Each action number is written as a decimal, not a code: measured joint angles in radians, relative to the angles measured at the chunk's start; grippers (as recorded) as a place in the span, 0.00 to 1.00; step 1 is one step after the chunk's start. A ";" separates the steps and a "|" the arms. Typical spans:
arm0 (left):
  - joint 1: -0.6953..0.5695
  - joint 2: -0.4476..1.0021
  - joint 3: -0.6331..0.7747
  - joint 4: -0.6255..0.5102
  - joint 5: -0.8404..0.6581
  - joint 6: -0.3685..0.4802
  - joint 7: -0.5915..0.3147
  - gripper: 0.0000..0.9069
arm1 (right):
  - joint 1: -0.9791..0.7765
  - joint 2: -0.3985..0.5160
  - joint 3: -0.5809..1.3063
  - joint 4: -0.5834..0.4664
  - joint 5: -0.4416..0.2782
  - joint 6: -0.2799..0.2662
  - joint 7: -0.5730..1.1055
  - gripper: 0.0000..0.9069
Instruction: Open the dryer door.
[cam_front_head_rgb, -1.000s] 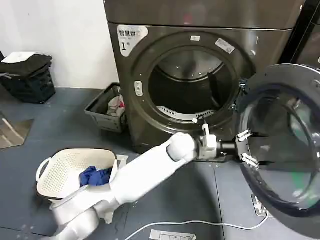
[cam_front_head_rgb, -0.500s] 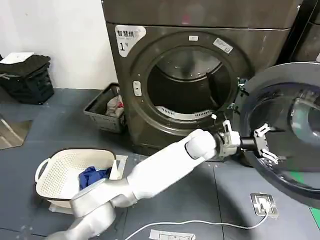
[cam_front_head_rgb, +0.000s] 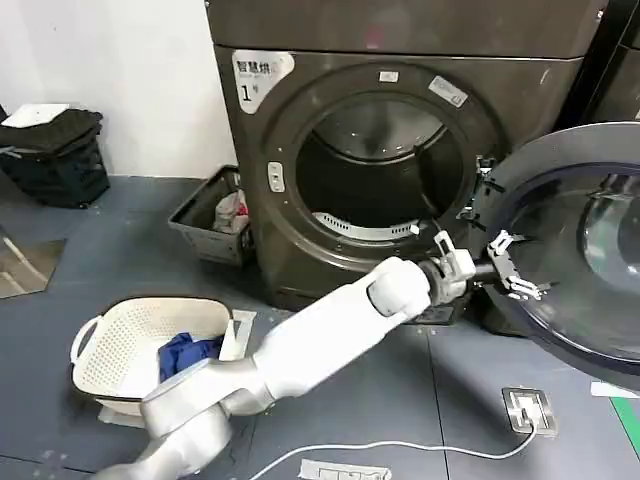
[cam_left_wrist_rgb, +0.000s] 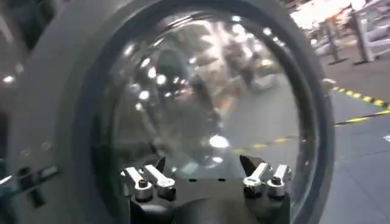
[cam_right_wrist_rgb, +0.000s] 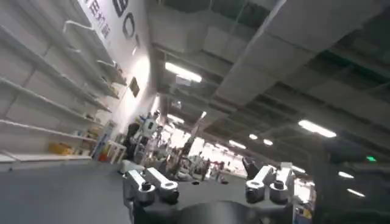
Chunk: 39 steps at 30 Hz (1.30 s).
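Dryer (cam_front_head_rgb: 300, 200): dark bronze-grey, label "1" at upper left; drum opening exposed
Dryer door (cam_front_head_rgb: 590, 250): swung wide to the right of the opening; grey inner side and domed glass (cam_left_wrist_rgb: 207, 103) face the left gripper
Left gripper (cam_front_head_rgb: 505, 266): arm stretched across the front; fingers (cam_left_wrist_rgb: 149, 182) spread wide, at the door's inner face, holding nothing
Right gripper (cam_right_wrist_rgb: 207, 182): raised toward the ceiling; fingers spread, empty
Laundry basket (cam_front_head_rgb: 110, 345): on the floor, left, well apart

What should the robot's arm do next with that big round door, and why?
Probably pull the left gripper back from the dryer door. The door already hangs wide on the right and the dryer drum opening is fully uncovered. The open fingers hold nothing and sit right at the door's inner glass, so drawing away toward the robot seems safest.
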<state>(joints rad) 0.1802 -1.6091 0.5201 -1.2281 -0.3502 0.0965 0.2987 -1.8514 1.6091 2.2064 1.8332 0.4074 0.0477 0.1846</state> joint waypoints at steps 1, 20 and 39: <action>0.001 0.000 -0.003 0.003 -0.003 0.005 -0.012 1.00 | 0.001 0.000 -0.004 0.005 0.000 0.001 0.000 1.00; -0.002 0.000 -0.042 0.064 -0.062 0.040 -0.112 1.00 | 0.019 0.000 -0.053 0.036 -0.039 0.035 -0.001 1.00; 0.095 0.000 -0.106 -0.194 -0.049 0.190 0.089 1.00 | 0.030 0.000 -0.078 -0.004 -0.048 0.037 -0.023 1.00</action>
<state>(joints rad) 0.2756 -1.6090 0.4143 -1.4225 -0.3996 0.2866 0.3878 -1.8211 1.6091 2.1286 1.8293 0.3595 0.0845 0.1621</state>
